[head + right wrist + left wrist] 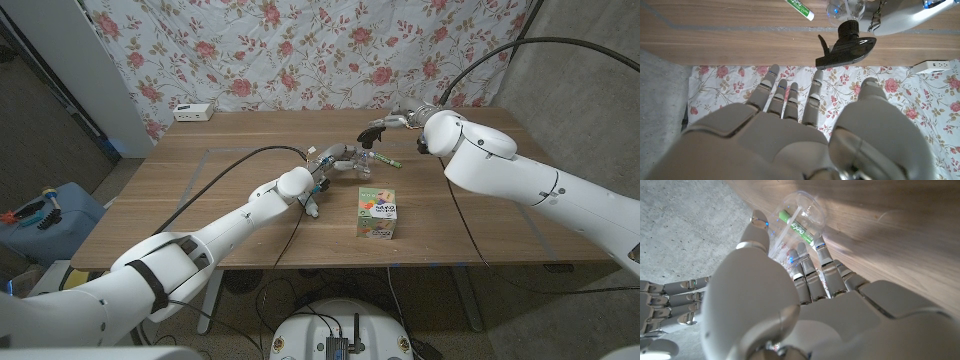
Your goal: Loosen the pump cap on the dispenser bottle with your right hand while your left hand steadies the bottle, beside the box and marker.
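Observation:
A clear dispenser bottle [360, 160] with a black pump cap [372, 130] stands near the table's middle, and my left hand [330, 165] grips its body from the left. In the left wrist view my left hand's [780, 305] fingers wrap the clear bottle [797, 212]. My right hand [405, 122] hovers just right of the pump cap. The right wrist view shows my right hand [790, 130] with fingers spread, a little short of the pump cap [846, 44]. A green marker [386, 161] lies just right of the bottle. The colourful box [378, 213] stands nearer the front edge.
A white power strip [193, 112] lies at the table's back left corner. A black cable [225, 175] runs across the table along my left arm. Floral fabric [300, 50] hangs behind the table. Blue gear [40, 215] sits on the floor at the left.

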`<state>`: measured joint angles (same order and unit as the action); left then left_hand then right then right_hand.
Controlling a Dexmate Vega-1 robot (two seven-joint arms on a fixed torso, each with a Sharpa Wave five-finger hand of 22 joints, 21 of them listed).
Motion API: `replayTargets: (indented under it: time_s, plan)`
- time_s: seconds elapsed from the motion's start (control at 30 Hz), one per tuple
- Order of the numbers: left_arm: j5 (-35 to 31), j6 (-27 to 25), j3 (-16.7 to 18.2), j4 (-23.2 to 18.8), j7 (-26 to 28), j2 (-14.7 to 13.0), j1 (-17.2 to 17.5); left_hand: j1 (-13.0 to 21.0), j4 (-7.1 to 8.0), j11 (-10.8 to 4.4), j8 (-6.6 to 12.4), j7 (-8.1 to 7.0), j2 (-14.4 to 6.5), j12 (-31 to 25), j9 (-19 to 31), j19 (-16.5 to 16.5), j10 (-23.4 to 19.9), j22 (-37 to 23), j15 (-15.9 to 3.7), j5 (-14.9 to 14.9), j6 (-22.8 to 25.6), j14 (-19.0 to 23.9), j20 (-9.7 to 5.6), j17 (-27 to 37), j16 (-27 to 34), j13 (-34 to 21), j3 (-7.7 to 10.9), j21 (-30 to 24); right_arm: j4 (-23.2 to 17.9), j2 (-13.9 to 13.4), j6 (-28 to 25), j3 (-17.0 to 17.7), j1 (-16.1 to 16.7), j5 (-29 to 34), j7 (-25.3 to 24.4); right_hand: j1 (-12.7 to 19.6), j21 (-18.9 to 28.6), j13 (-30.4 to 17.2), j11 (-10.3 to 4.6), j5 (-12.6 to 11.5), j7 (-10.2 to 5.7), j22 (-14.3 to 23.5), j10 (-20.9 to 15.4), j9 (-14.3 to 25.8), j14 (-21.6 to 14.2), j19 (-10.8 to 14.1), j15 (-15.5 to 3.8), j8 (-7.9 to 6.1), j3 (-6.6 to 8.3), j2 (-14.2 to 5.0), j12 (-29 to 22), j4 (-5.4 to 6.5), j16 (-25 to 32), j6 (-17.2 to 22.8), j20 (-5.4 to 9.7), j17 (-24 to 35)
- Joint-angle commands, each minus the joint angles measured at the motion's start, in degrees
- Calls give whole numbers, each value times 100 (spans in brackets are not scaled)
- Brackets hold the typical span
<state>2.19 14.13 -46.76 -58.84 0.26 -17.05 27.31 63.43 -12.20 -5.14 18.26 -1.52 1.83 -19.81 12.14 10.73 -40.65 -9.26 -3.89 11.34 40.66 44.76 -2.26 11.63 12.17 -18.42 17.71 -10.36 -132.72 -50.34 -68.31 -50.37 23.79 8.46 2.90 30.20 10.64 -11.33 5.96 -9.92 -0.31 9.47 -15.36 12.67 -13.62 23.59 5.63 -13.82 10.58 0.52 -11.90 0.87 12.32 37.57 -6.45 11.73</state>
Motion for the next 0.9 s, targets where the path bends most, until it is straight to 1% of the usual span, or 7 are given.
replayTargets:
  time_s: [0.03, 0.23, 0.33, 0.63, 0.77, 0.9]
  plan:
    - [-10, 35, -15, 79, -21, 30, -51, -293, 326, -279, 45, -75, -728, -18, 25, -20, -359, -14, -536, 31, 400, 128, -506, 8, 42, -1037, 376, -2, -21, 61, -395, -238, -208, -271, -262, -96, 57, -24, 27, -50, 32, 17, -91, 15, -71, 96, -10, -74, -39, 14, -49, 29, 52, 145, -13, 16]
    - [-13, 46, -20, 99, -23, 40, -65, -298, 329, -269, 45, -72, -730, -11, 25, -19, -352, -14, -537, 31, 407, 117, -504, 7, 38, -1042, 375, -3, 7, 77, -510, -377, -358, -441, -339, -202, 56, -22, 49, -65, 38, 17, -139, 11, -139, 128, -12, -132, -86, 38, -53, 59, 65, 338, -2, 11]
    - [-13, 49, -21, 105, -24, 44, -68, -298, 328, -267, 41, -66, -729, -10, 25, -16, -356, -14, -540, 30, 400, 120, -507, 6, 38, -1044, 376, -4, 27, 116, -655, -482, -460, -502, -399, -244, 57, -21, 62, -71, 33, 17, -169, 9, -152, 143, -1, -157, -102, 42, -58, 71, 63, 425, 2, 9]
    - [-37, 29, -34, 62, -29, 28, -70, -305, 333, -285, 38, -61, -733, -4, 25, -16, -358, -14, -533, 29, 401, 131, -503, 6, 43, -1050, 376, -5, 127, 159, -855, -709, -746, -816, -473, -314, 61, -20, 103, -80, 72, 17, -184, 5, -174, 178, 16, -161, -130, 49, -54, 95, 63, 471, 17, 8]
    - [-45, 20, -34, 34, -25, 18, -63, -308, 336, -271, 37, -63, -737, -1, 25, -15, -356, -14, -535, 29, 402, 124, -499, 8, 42, -1053, 376, -5, 175, 176, -879, -785, -841, -946, -517, -375, 57, -19, 109, -86, 114, 17, -182, 2, -179, 183, 20, -141, -157, 61, -46, 118, 61, 446, 22, 10]
    - [-46, 16, -40, 25, -40, 17, -63, -306, 330, -287, 35, -81, -730, 1, 25, -16, -362, -14, -536, 30, 403, 124, -502, -4, 33, -1056, 382, -5, 219, 203, -896, -865, -931, -1043, -583, -428, 55, -18, 135, -94, 136, 17, -184, -1, -180, 189, 30, -135, -183, 74, -43, 138, 58, 451, 20, 11]
